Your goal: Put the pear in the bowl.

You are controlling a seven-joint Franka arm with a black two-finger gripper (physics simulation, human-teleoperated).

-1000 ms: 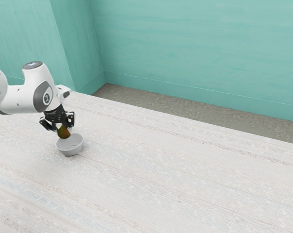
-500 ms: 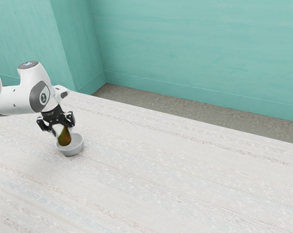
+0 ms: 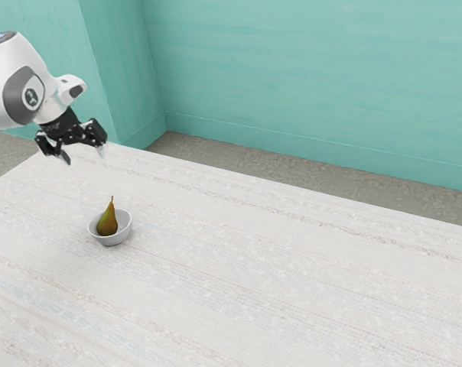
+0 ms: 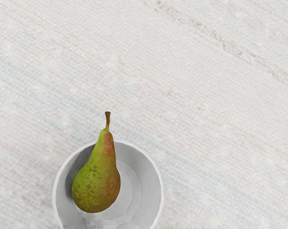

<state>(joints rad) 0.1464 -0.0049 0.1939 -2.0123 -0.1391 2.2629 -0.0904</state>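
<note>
Green and russet, the pear (image 3: pixel 107 223) now sits free within the grey bowl (image 3: pixel 112 240), whereas half a second earlier the fingers (image 3: pixel 64 157) were down at it; they are now raised well clear and stand apart with nothing between them, so the placing appears complete. Its stem end points upward and its broad end rests low inside the bowl, the long axis near upright with a lean toward the exterior view's right, though the small render leaves the exact tilt uncertain.

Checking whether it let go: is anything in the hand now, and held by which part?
Nothing is held: the open hand is above the bowl, where the pear sits.
</note>
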